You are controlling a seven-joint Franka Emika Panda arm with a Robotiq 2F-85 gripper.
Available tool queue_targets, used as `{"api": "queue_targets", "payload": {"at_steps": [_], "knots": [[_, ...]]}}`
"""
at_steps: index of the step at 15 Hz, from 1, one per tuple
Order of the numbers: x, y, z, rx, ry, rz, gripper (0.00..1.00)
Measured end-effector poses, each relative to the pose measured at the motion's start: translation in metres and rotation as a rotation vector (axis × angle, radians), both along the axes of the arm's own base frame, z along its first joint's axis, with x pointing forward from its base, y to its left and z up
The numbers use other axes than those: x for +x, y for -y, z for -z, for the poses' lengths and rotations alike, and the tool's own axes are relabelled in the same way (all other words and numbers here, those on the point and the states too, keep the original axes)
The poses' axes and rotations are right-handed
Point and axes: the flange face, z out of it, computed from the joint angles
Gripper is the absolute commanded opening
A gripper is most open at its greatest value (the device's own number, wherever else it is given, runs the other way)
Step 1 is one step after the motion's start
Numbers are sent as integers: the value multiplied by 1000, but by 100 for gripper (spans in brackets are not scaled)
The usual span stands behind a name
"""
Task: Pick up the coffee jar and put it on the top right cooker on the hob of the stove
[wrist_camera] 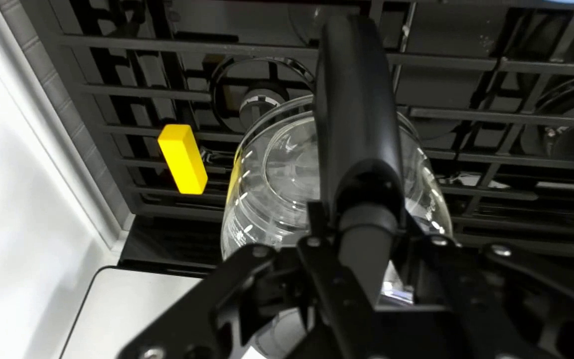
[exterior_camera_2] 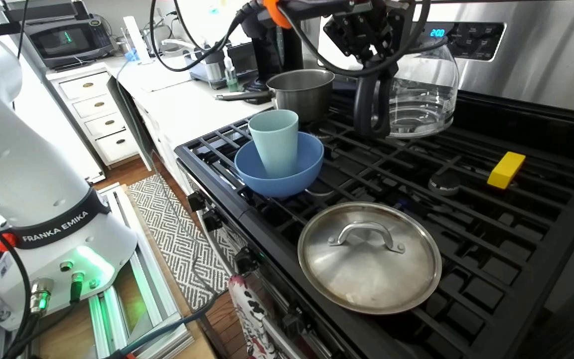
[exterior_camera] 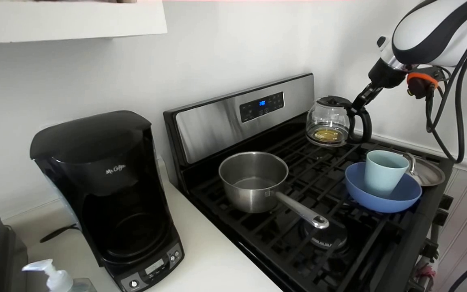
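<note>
In the wrist view, coffee jar (wrist_camera: 279, 184) partly out of sight behind black handle (wrist_camera: 358, 119).

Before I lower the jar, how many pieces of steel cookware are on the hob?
2. Facing the stove: pan back left, lid front right. More could be hidden.

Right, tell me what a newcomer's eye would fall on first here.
Most likely the glass coffee carafe, held by its black handle in the gripper above the stove. Next, probably, the bright yellow block on the grates, left of the carafe in the wrist view. Then the pale blue cup standing in the blue bowl, also on the stove.
</note>
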Motion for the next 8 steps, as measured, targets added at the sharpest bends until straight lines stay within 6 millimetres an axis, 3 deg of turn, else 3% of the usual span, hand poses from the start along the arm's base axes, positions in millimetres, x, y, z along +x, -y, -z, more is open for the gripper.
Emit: {"api": "queue_targets", "payload": {"at_steps": [8], "knots": [[-7, 22, 36, 25, -16, 102, 8]]}}
